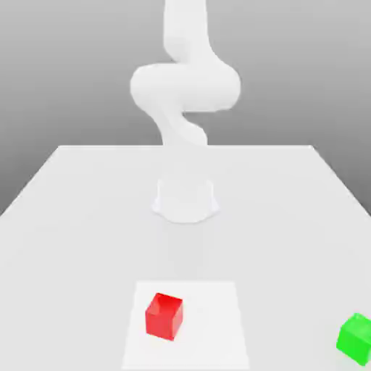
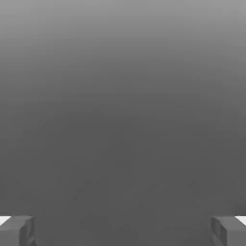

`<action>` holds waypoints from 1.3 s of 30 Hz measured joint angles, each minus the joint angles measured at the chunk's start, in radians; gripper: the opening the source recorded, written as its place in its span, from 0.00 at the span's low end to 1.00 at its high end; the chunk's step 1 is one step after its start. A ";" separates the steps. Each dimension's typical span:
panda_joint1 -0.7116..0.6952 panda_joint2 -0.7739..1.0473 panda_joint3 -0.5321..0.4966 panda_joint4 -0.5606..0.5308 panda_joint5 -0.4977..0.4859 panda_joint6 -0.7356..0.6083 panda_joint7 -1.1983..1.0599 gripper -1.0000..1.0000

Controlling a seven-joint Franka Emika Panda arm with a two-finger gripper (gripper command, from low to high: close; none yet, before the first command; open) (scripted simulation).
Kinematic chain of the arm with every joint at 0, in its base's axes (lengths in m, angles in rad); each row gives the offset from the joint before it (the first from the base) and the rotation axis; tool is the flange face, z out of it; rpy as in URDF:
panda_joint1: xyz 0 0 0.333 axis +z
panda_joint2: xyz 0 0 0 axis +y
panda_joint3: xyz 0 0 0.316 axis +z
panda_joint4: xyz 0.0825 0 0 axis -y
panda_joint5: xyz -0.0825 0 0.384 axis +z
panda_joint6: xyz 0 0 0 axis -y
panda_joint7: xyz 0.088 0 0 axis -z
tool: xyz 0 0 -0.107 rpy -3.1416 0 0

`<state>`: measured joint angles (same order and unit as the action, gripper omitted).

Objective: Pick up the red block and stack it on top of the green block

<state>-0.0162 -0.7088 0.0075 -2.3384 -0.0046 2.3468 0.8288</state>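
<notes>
The red block is a small glossy cube resting on the white table near its front edge, a little to the exterior view's left of centre. The green block, a cube of about the same size, sits on the table at the exterior view's far right, partly cut off by the picture's edge. The two blocks are far apart. In the hand view my gripper is open: its two grey fingertips stand wide apart with nothing between them, against a plain grey background.
The white table stretches back to the arm's round base. The white arm rises from there and leaves the picture at the top. A lighter square patch lies under the red block.
</notes>
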 joint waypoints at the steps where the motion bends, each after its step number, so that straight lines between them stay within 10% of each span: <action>1: -0.007 0.040 0.003 -0.017 -0.002 0.020 0.012 0.50; 27: -0.089 0.985 0.008 -0.304 -0.013 0.572 0.231 0.50; 28: -0.088 1.003 0.006 -0.301 -0.015 0.588 0.232 0.00; 39: -0.095 0.875 0.015 -0.320 -0.007 0.479 0.227 0.00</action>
<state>-0.1111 0.1666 0.0228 -2.6589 -0.0115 2.8261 1.0557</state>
